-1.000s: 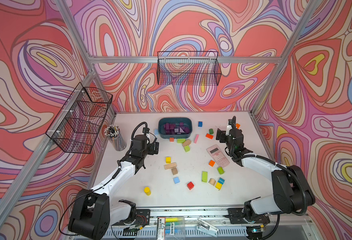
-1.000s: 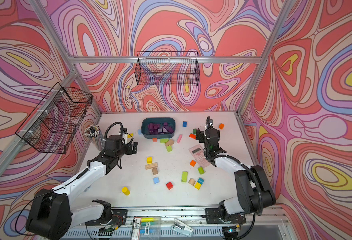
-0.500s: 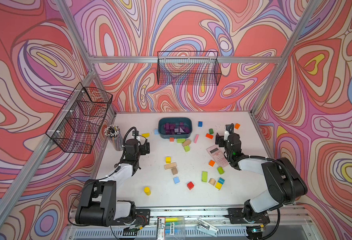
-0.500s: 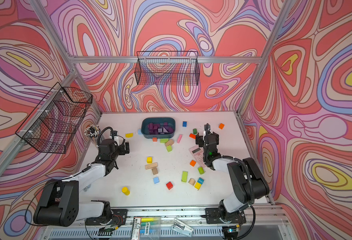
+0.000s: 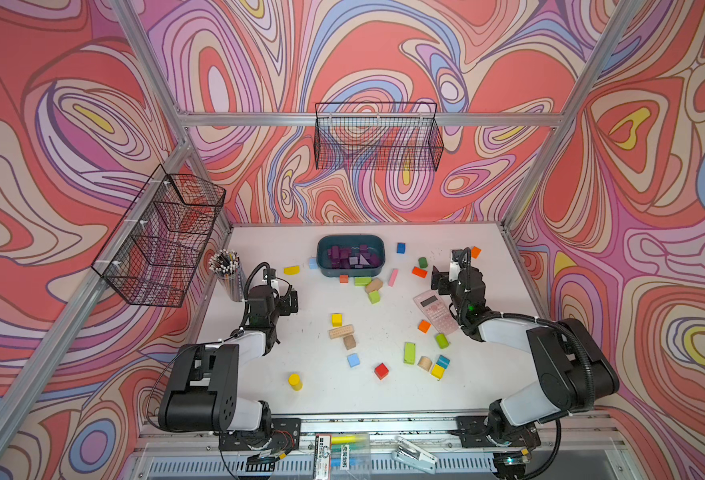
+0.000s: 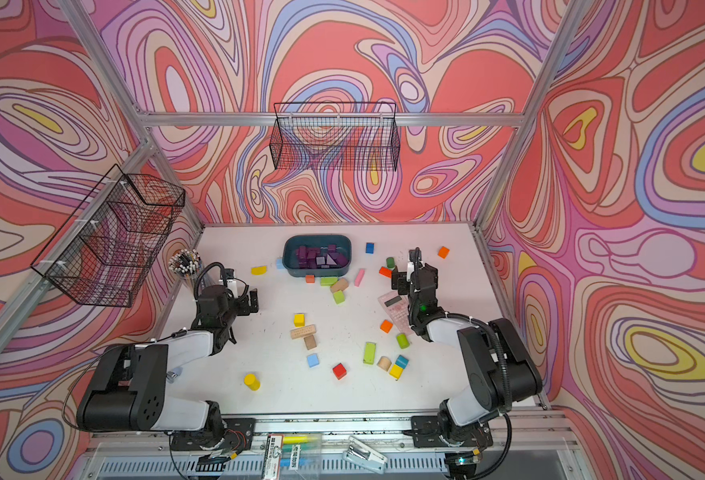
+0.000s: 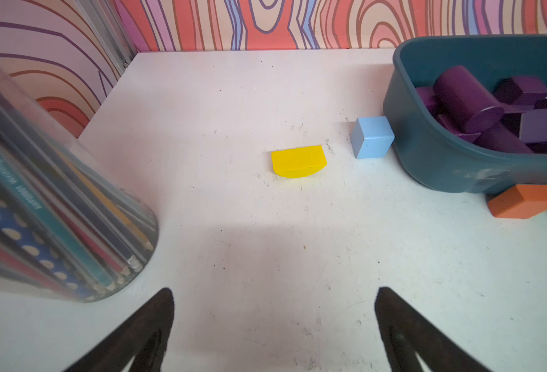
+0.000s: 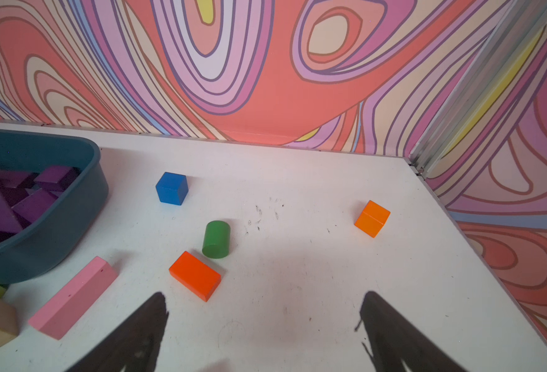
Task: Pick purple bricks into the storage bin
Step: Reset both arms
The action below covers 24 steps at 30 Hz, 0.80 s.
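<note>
1. Two claws, left gripper (image 7: 273,290) and right gripper (image 8: 264,293), both spread wide and empty, over bare table (image 7: 265,225).
2. Changed: both arms have come down a little; nothing carried off.
3. The purple bricks (image 5: 348,259) lie piled inside the bin; none seen loose on the table, so the task looks finished.
4. Hard to tell: brick count in the pile; bin is cut off in both wrist views; spots under the arms are hidden.
</note>
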{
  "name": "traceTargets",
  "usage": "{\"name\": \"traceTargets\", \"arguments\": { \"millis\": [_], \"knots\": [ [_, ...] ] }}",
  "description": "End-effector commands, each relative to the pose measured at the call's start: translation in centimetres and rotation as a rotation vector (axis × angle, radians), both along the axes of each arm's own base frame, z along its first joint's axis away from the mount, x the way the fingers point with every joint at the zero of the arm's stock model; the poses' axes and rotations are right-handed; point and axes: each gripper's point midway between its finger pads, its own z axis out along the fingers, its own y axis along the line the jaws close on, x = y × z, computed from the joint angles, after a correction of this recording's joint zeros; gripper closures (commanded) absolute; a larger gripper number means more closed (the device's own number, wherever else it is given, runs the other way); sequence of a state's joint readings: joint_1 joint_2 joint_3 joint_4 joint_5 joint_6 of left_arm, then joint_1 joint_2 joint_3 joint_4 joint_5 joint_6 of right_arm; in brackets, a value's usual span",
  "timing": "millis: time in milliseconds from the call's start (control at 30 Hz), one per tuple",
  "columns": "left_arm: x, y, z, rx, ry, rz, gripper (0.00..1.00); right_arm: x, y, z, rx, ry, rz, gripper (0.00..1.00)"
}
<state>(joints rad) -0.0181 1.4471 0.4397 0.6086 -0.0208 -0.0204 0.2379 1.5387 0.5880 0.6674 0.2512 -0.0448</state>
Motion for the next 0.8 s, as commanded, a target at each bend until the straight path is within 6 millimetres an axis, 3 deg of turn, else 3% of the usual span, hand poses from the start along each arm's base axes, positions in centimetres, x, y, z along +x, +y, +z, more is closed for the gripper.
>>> {"name": "traceTargets", "arguments": {
  "millis": [0, 200, 367, 500, 767],
  "knots": [
    [1.4, 0.0, 1.0, 0.006, -0.059, -0.013, 0.0, -0.7, 0.0, 0.3, 0.006, -0.013, 0.013, 0.02],
    [1.2, 0.2, 0.6, 0.007, -0.082, -0.006, 0.0, -0.8, 0.2, 0.2, 0.004, -0.007, 0.027, 0.02],
    [0.7, 0.5, 0.3, 0.008, -0.122, 0.016, 0.0, -2.8, -0.7, -2.4, 0.031, -0.013, -0.003, 0.02],
    [0.7, 0.6, 0.2, 0.009, -0.118, 0.018, 0.0, -1.8, -0.7, -3.2, 0.023, 0.029, -0.011, 0.03],
    [0.7, 0.6, 0.2, 0.009, -0.118, 0.02, 0.0, -3.2, -0.9, -2.3, 0.048, -0.037, 0.001, 0.04]
  ]
}}
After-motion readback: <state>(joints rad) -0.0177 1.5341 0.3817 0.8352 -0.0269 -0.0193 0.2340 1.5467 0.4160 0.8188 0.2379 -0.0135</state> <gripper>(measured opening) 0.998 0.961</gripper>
